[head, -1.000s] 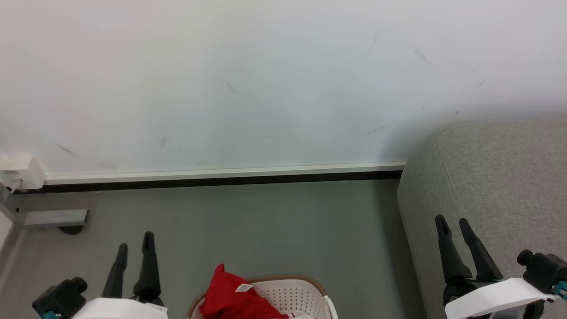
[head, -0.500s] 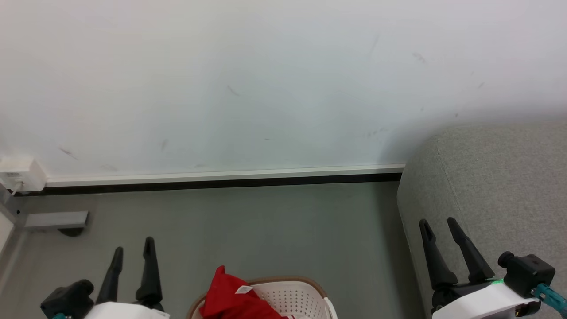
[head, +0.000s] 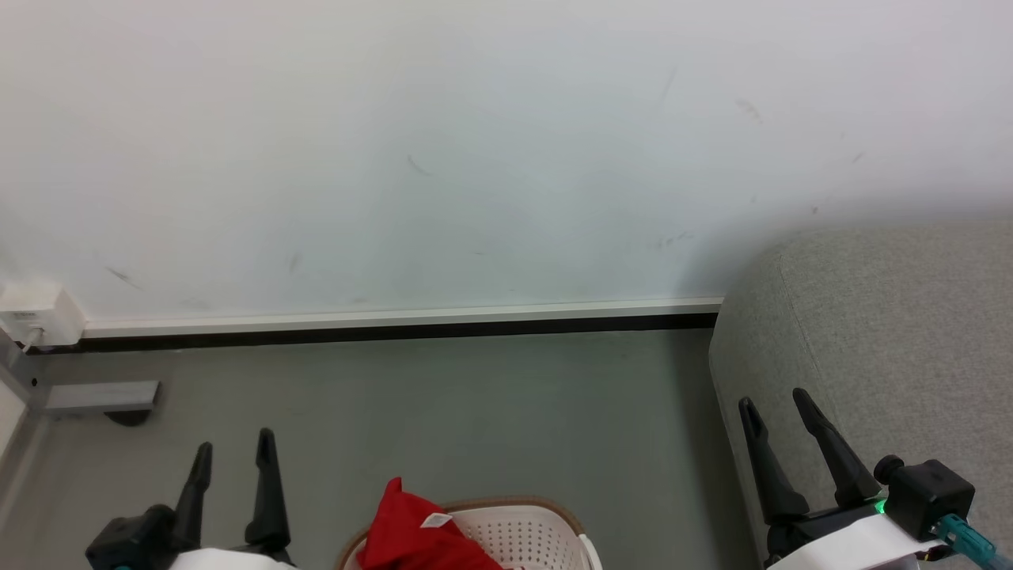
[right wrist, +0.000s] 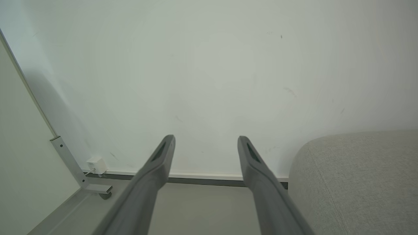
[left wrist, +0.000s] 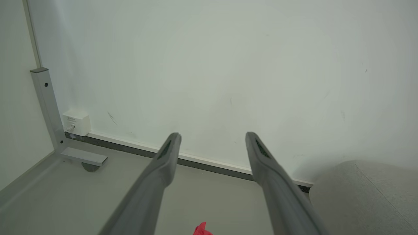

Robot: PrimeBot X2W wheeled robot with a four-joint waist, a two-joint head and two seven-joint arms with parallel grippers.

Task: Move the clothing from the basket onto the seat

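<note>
Red clothing (head: 411,534) is heaped in the basket (head: 526,538), low and centre, just to the right of the left fingers (head: 266,483), so that arm's nearer. Right fingers (head: 827,439) hover by the seat (head: 886,317). Both pairs are spread wide and holding nothing.

No readable text — the small white tag (head: 434,518) on the clothing (head: 407,542) too tiny for letters

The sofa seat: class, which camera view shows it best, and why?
The head view: the seat shows its top, seam and rounded side down to the floor. The right wrist view gives one rounded corner; the left wrist view, a smaller corner.
</note>
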